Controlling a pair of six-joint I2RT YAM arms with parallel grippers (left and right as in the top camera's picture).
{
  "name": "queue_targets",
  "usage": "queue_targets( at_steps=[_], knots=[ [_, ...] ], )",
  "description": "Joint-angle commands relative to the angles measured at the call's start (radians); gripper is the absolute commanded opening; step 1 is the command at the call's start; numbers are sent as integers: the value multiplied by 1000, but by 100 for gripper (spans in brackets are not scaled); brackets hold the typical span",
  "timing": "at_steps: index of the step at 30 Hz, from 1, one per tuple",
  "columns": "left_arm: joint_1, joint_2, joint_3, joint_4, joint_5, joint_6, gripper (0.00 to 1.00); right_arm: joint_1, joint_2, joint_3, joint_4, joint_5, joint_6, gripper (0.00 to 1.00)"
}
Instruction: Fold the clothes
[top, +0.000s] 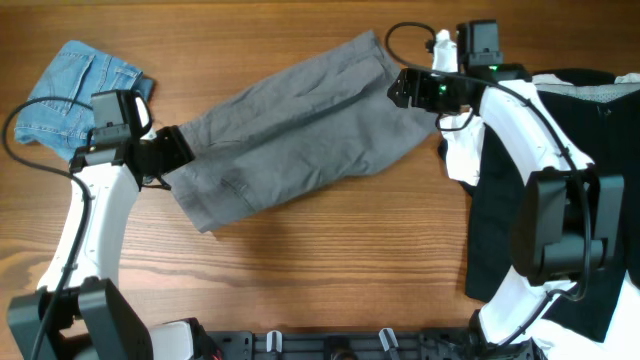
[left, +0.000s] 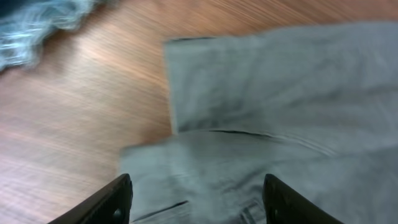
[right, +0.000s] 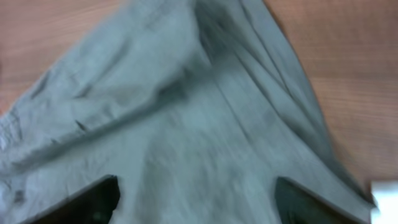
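Grey trousers (top: 300, 130) lie slantwise across the wooden table, from lower left to upper right. My left gripper (top: 178, 152) is open over their left end; the left wrist view shows grey cloth (left: 267, 112) between and beyond the spread fingers (left: 198, 202). My right gripper (top: 400, 88) is open over their upper right end; the right wrist view shows creased grey cloth (right: 186, 124) between its spread fingers (right: 196, 199). Neither gripper holds the cloth.
Folded blue jeans (top: 80, 85) lie at the far left. Black clothes (top: 560, 200) are piled at the right, with a white garment (top: 465, 160) at their left edge. Bare wood lies in front of the trousers.
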Motion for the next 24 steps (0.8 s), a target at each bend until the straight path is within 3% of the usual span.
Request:
queue_targets(
  at_steps=[1, 6, 8, 14, 15, 17, 19, 21, 24],
  knots=[
    [3, 25, 10, -14, 141, 107, 65, 29, -13, 14, 114, -18, 6, 83],
    [3, -40, 20, -79, 141, 139, 65, 82, 74, 14, 323, 95, 114, 86],
    [3, -97, 22, -94, 140, 139, 68, 93, 140, 14, 391, 146, 163, 93],
    [3, -167, 22, -147, 99, 139, 70, 95, 280, 14, 523, 89, 254, 91],
    [3, -161, 21, -161, 93, 139, 70, 95, 294, 14, 541, 58, 255, 87],
    [3, -153, 21, -175, 92, 139, 70, 95, 304, 14, 560, 26, 256, 65],
    [3, -146, 21, -180, 92, 139, 70, 94, 303, 14, 597, 6, 256, 28],
    [3, -143, 21, -177, 91, 139, 70, 87, 301, 14, 649, -24, 256, 4],
    [3, -135, 21, -173, 91, 139, 70, 64, 292, 18, 739, -43, 307, 4]
  ],
)
